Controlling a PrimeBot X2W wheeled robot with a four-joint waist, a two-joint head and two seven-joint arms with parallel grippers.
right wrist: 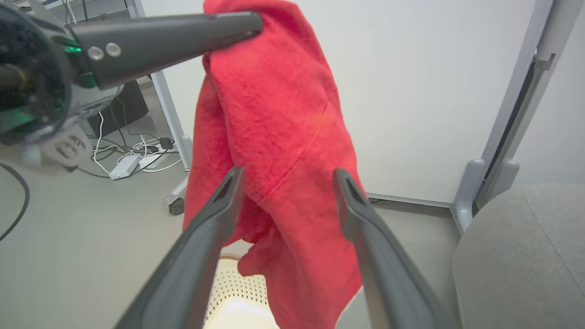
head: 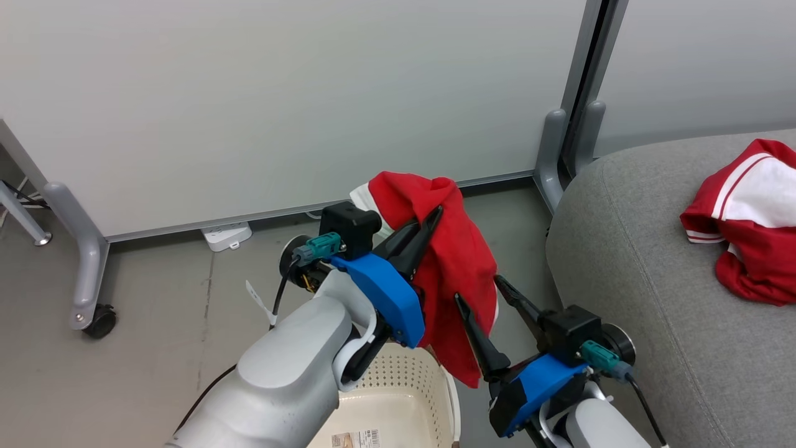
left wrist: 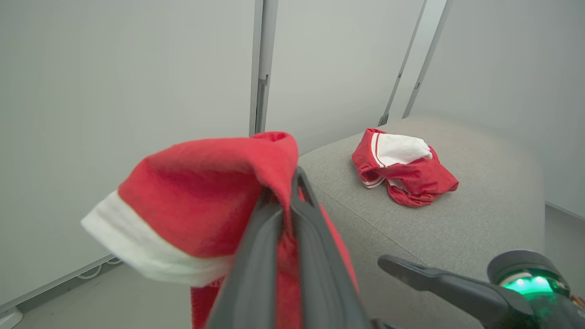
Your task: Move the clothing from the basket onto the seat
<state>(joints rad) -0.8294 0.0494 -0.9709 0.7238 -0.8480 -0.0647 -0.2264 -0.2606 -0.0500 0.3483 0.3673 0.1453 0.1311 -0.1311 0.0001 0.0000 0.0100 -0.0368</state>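
Clothing: bright-red jersey garment with white cuff (head: 457, 274) hangs long axis downward, pinched in the closed left end effector (head: 430, 225), above the cream perforated plastic basket (head: 404, 386). To its right: light-grey upholstered seat (head: 622, 261) (right end effector (head: 477, 289) is nearer, fingers spread, gripping nothing). Count: two garments, the second red-and-white garment (head: 746, 218) already on the seat; one basket; one seat.

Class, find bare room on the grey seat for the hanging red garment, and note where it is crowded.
Free: the seat from its rounded left edge to the crumpled garment. Crowded: around that garment, and over the basket, where the hanging garment sits in the left gripper.
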